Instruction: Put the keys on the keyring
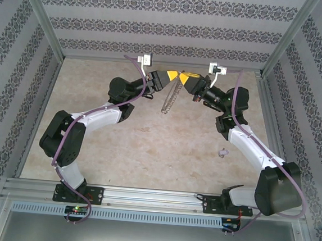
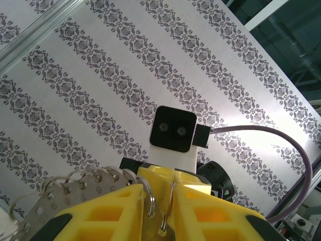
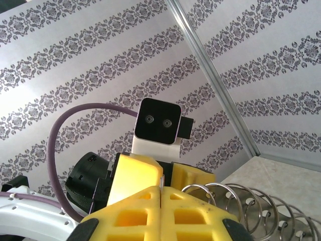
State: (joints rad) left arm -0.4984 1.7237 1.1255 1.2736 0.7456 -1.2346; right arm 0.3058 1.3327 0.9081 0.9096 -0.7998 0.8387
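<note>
the right pincer [image 1: 183, 77] is pressed fully together on the keyring [image 1: 168, 101]; in its own wrist view the two yellow fingers [image 3: 130, 213] meet on a thin sliver of grey metal, and a row of wire loops [image 3: 241, 206] fans out just to the right of them. the left pincer [image 1: 170, 76] faces it tip to tip, closed down to a narrow slot on the same keyring [image 2: 50, 201]: in the left wrist view one wire loop lies against one yellow pad [image 2: 120, 211] and a thin metal edge against the other, while a perforated grey strip fringed with loops curves away to the left. each wrist view looks straight at the other arm's white-and-black camera [image 2: 170, 129].

from above, both pincers meet high over the far middle of the surface [image 1: 147, 147], and the keyring hangs down from their meeting point as a thin, ragged grey strand.

the key [image 1: 223, 153] is a tiny pale piece lying on the surface well apart from the keyring, just beside the right arm's white forearm [image 1: 249, 142]; its shape is too small to make out.

patterned walls [image 1: 157, 30] close in the surface on three sides.
</note>
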